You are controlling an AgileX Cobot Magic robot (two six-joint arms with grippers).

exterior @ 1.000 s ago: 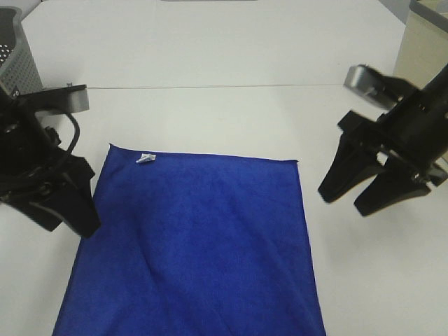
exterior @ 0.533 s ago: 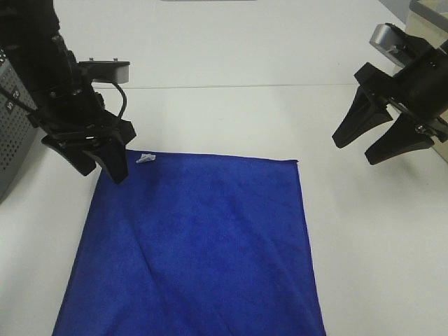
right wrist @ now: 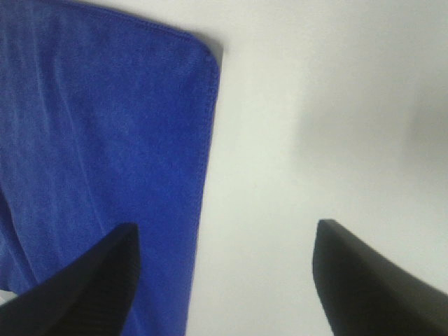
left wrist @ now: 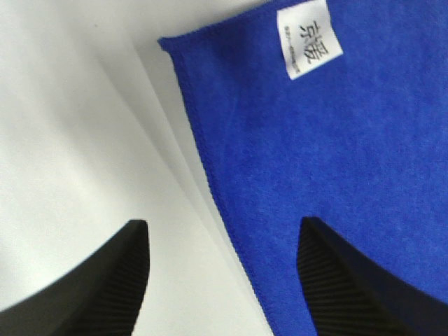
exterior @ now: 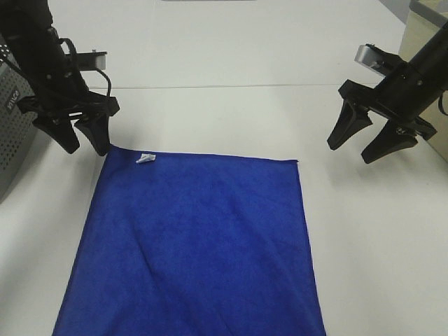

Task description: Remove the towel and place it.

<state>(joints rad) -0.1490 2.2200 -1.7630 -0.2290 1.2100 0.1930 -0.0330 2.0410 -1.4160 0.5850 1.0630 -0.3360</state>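
towel [exterior: 196, 245] flat on table [exterior: 245, 56], centre-near | tag [exterior: 145, 159] at its far-left corner | basket [exterior: 14, 133] left of towel

White tag [left wrist: 308, 38] on the towel [left wrist: 336, 175] — two large black Chinese characters, small print beneath unreadable

Jaws apart on both sides, nothing gripped.
Left gripper [exterior: 85, 149] points straight down, spread open; right gripper [exterior: 350, 154] hangs tilted, wide and empty.

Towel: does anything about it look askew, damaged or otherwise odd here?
Nothing stands out. The towel lies spread flat on the table with only faint creases, its tag at the far left corner. The left gripper and right gripper are open, holding nothing.
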